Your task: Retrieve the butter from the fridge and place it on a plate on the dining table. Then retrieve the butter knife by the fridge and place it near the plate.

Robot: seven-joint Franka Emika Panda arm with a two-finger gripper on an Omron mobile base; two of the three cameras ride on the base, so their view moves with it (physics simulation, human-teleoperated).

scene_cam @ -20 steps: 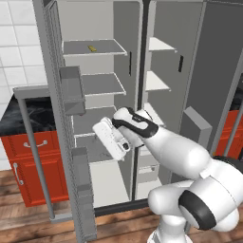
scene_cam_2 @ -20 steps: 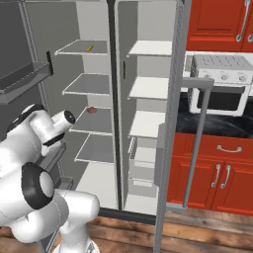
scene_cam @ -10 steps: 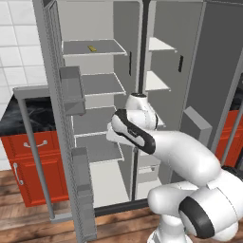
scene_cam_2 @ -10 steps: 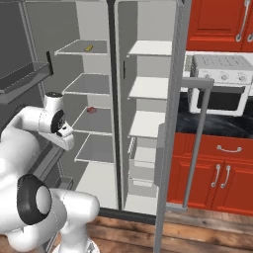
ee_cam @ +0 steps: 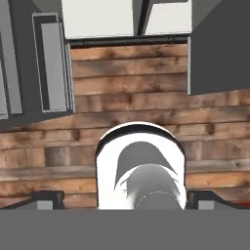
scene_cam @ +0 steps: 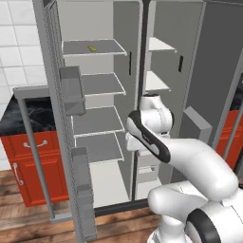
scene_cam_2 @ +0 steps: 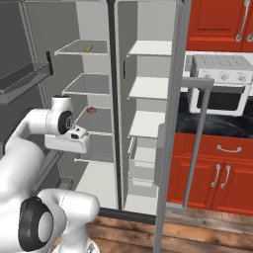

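The butter (scene_cam: 91,48) (scene_cam_2: 88,48) is a small pale-yellow stick lying on the top left shelf of the fridge (scene_cam: 209,71) (scene_cam_2: 148,29), whose two doors stand wide open. My arm is folded in front of the lower left shelves, well below the butter. My gripper (ee_cam: 126,200) points straight down at the wooden floor, open, with its two dark fingertips (ee_cam: 46,197) far apart and nothing between them. The fridge's bottom edge (ee_cam: 97,19) lies ahead of the hand. The plate, the dining table and the butter knife are out of view.
A small reddish-brown lump (scene_cam_2: 91,109) sits on a middle left shelf. The left door's bins (scene_cam: 71,90) jut out close to my arm. The right door's bar handle (scene_cam_2: 195,143) stands before red cabinets (scene_cam_2: 217,168) and a white toaster oven (scene_cam_2: 222,79). Another red cabinet (scene_cam: 28,156) stands left.
The hand has drawn back from the left shelves and turned from facing into the fridge to pointing down at the floor. The jaws have stayed open.
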